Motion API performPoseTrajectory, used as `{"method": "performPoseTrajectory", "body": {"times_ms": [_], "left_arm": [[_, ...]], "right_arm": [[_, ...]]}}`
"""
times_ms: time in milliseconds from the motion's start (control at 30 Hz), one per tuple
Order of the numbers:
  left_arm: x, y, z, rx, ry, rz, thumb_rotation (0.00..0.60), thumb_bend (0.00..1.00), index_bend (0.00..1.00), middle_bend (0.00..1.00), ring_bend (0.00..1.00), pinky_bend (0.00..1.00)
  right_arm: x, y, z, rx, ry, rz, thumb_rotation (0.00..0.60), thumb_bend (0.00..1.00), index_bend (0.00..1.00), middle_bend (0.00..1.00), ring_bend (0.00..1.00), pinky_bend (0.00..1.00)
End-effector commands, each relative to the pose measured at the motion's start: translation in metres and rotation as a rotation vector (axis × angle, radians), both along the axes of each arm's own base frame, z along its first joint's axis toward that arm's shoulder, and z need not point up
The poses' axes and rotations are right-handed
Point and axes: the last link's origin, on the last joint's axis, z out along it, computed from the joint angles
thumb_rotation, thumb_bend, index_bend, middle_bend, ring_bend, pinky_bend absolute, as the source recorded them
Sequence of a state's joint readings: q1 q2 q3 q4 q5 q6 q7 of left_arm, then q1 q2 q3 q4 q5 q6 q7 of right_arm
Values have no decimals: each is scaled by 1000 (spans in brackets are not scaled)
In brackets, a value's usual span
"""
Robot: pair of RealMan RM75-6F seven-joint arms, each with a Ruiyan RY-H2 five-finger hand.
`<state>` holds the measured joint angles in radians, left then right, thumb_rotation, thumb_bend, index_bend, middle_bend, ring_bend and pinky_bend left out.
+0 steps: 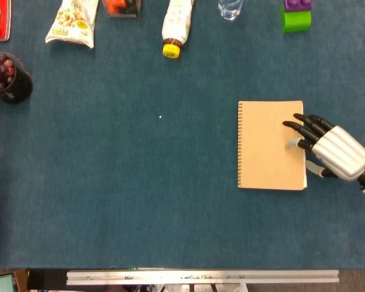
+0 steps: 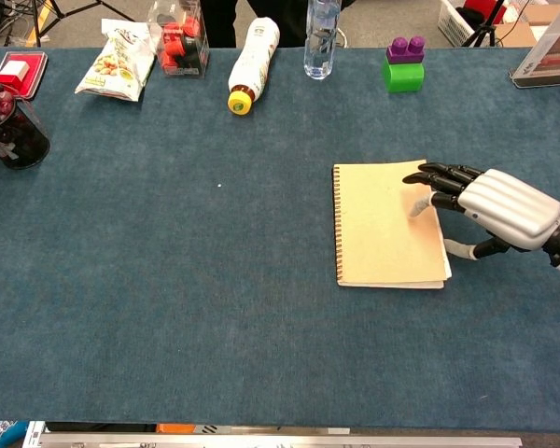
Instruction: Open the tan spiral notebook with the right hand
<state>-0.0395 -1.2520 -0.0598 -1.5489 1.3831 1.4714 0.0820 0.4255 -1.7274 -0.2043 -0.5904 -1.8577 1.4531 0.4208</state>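
Note:
The tan spiral notebook lies closed and flat on the blue table, its wire binding along the left edge. My right hand comes in from the right. Its dark fingers are spread and rest on the cover near the right edge, while the thumb sits beside the notebook's lower right edge. Nothing is gripped. My left hand is not in either view.
Along the far edge stand a snack bag, a red item in a clear box, a lying bottle with a yellow cap, a water bottle and a green-purple block. A dark cup of grapes is at the left.

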Motion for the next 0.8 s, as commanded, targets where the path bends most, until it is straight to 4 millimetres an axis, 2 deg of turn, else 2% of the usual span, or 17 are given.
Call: {"method": "performPoseTrajectory", "body": {"times_ms": [33,467,800], "left_arm": [[0,0,0,0,-1,0,600,246,360,316,374,553],[-2,-1,0,-1,-1,3,600,246,361,316,374,553],[-2,-1,-1,-2,-2,7,600,246,360,316,374,553]], "right_arm": [[1,-1,0,5,2,9,600,288,370,139,24,159],[9,-8,-2,5,-11,29,600,401,446,150,24,159],[10,-8,-2,7,-11,33,600,445,482,154,24,159]]}}
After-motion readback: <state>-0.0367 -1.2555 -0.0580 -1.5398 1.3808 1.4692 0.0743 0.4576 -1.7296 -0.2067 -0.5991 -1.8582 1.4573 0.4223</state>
